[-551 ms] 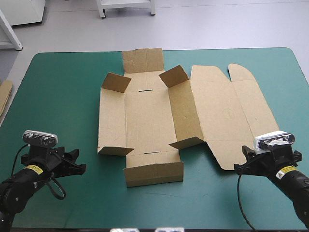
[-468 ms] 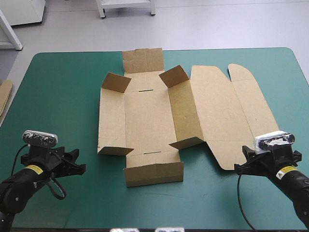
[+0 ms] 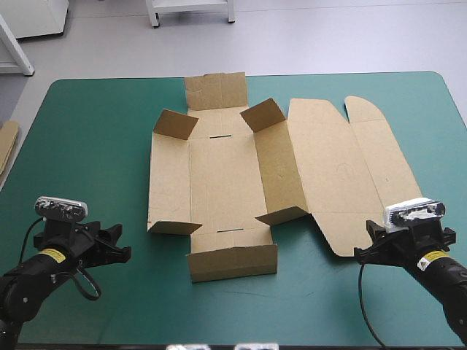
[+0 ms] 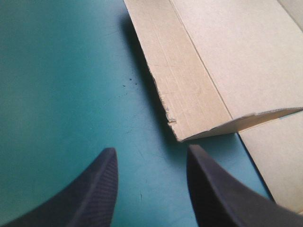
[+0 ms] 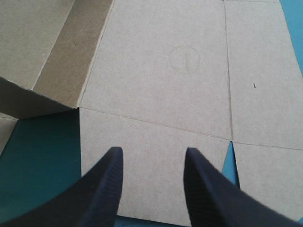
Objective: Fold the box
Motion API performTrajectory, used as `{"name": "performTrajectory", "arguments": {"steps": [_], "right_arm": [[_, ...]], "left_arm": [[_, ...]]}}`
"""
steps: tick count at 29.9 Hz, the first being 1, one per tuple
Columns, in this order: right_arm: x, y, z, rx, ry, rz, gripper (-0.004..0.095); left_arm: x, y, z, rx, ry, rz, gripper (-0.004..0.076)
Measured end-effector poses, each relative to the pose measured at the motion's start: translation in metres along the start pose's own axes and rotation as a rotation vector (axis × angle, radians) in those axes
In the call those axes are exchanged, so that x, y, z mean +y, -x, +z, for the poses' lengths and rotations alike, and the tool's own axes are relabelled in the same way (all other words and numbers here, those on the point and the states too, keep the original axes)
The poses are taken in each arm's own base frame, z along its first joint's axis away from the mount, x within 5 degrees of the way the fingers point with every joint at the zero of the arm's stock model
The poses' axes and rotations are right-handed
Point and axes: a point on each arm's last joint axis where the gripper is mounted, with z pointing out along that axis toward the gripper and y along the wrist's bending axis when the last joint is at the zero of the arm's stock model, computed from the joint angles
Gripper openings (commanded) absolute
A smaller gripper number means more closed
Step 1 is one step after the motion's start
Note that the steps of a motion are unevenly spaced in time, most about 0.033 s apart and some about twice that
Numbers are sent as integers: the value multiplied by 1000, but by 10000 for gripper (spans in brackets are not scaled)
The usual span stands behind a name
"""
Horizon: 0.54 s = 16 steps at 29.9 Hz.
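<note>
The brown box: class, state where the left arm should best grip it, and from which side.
Grip the near-left corner flap of the box. Most of the sheet lies flat on the teal-green cover, but this flap stands tilted up, leaving a free edge to pinch. Probably come from the table's near-left, where the open left end effector faces it.

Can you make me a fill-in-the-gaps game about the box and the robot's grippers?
The box is coloured ____.
The table cover is coloured ____.
The left gripper holds nothing; its fingers are ____ (open or shut).
Between the right gripper's fingers you mostly see the ____.
Missing words: brown; teal-green; open; box.
</note>
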Motion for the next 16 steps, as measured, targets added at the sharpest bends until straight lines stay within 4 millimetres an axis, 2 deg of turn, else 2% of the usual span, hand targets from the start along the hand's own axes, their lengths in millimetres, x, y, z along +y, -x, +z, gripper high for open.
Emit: {"name": "performTrajectory", "arguments": {"steps": [5, 9, 16], "right_arm": [[0, 0, 0, 4, 1, 0, 392], [0, 0, 0, 3, 0, 0, 398], [0, 4, -2, -18, -2, 7, 457]], "left_arm": [[0, 1, 8, 32, -13, -81, 473], [2, 9, 22, 79, -19, -153, 480], [9, 46, 56, 138, -33, -205, 480]]}}
